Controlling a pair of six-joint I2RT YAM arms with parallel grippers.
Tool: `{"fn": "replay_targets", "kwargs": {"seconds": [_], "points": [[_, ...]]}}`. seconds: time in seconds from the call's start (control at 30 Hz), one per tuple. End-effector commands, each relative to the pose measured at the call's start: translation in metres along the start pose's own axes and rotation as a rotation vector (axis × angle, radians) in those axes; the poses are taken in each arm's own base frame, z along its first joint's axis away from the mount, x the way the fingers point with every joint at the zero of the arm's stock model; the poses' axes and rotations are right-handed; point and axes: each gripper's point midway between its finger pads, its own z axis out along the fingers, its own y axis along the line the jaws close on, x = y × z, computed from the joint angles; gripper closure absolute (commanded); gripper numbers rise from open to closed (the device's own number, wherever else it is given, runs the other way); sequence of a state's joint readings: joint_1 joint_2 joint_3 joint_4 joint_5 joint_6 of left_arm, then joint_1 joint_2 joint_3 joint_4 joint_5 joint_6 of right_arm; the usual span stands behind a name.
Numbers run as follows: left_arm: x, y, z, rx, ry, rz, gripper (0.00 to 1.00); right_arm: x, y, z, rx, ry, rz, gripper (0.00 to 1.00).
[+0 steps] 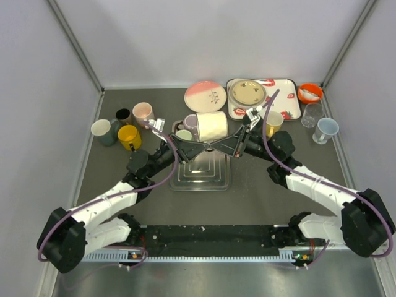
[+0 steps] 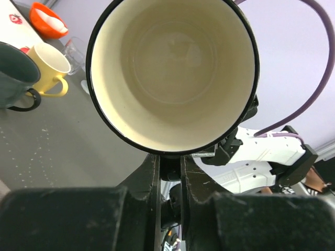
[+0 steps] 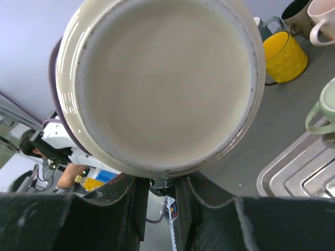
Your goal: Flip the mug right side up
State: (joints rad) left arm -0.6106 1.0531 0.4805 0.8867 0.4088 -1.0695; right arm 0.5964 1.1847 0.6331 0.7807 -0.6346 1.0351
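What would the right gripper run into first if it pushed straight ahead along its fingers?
The cream mug: its handle is directly ahead of the right gripper, just past the fingertips. Whether they already touch it is unclear.

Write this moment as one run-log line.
cream ceramic mug: on side, lifted; left pincer: at mouth end; right pincer: at base end; upright: no
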Motion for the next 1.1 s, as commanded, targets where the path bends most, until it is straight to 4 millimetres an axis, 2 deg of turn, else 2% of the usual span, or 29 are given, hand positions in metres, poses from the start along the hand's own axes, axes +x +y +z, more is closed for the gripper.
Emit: {"fn": "replay_targets", "kwargs": {"seconds": [0.0, 0.3, 0.8, 1.0, 1.07], "points": [[-0.023, 0.006, 0.002, -0.065, -0.085, 0.112, 1.00, -0.006, 0.050, -0.004, -0.153, 0.014, -0.137, 0.73], [-0.012, 0.021, -0.006, -0.154, -0.027, 0.162, 1.00, -0.004, 0.047, -0.003, -0.137, 0.034, -0.132, 0.66], [-0.020, 0.015, -0.023, -0.206, -0.055, 0.255, 1.00, 0.015, 0.019, -0.001, -0.058, 0.117, -0.099, 0.65], [-0.033, 0.016, -0.035, -0.303, -0.073, 0.329, 1.00, 0.021, 0.012, -0.004, 0.000, 0.157, -0.128, 0.65], [-0.043, 0.014, -0.042, -0.337, -0.101, 0.377, 1.00, 0.026, 0.005, -0.006, 0.037, 0.179, -0.141, 0.65]]}}
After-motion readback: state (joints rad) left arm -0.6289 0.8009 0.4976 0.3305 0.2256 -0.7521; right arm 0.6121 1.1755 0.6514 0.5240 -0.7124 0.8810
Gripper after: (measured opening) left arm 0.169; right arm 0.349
